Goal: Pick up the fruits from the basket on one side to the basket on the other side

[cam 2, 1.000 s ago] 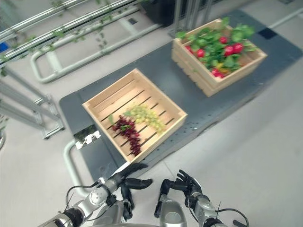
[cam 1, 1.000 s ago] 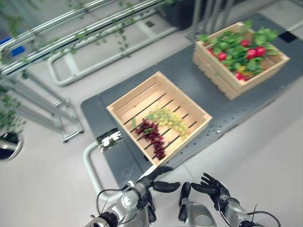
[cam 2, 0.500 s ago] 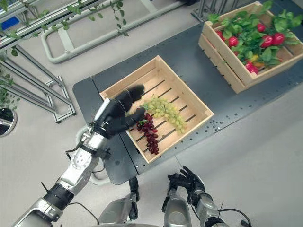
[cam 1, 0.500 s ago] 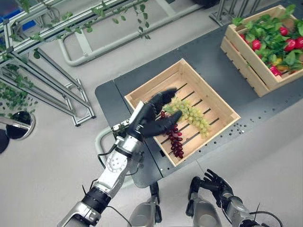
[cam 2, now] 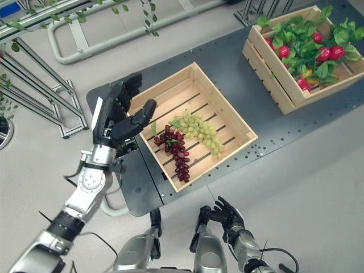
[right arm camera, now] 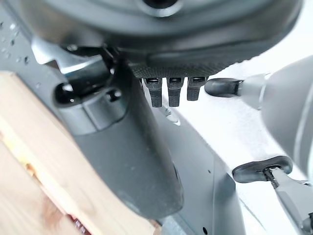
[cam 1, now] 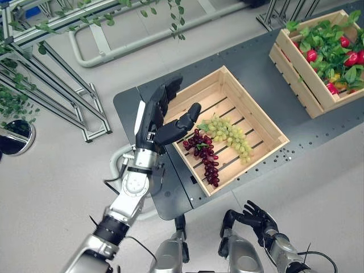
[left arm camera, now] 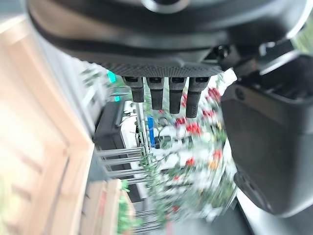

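over the near crate's left rim in the left eye view, left hand (cam 1: 159,116) hovers, fingers straight and spread wide, thumb angled toward the fruit, holding nothing. looks posed to come down on the grapes. near crate (cam 1: 259,119) holds purple grapes (cam 1: 203,156) and green grapes (cam 1: 228,133), bunches touching at the stem end, lying on the slats. far crate (cam 1: 296,77) sits well apart to the right on the same dark platform (cam 1: 250,74), full of leaves with red fruits (cam 1: 348,58) among them. right hand (cam 1: 256,219) is low near the bottom edge, fingers open and extended, empty, idle.

right eye view: same layout. left hand (cam 2: 119,116) just outside the crate's left wall, purple bunch nearest to it, so likely the first target. metal frame (cam 2: 40,91) stands on the floor to the left.

left wrist view: fingers (left arm camera: 171,93) straight, nothing between them and the thumb, wooden crate wall (left arm camera: 44,142) beside.

right wrist view: right hand's fingers (right arm camera: 171,90) extended, nothing held, crate edge (right arm camera: 29,161) close by.

no fruit lifted yet; transfer to the far crate not begun.
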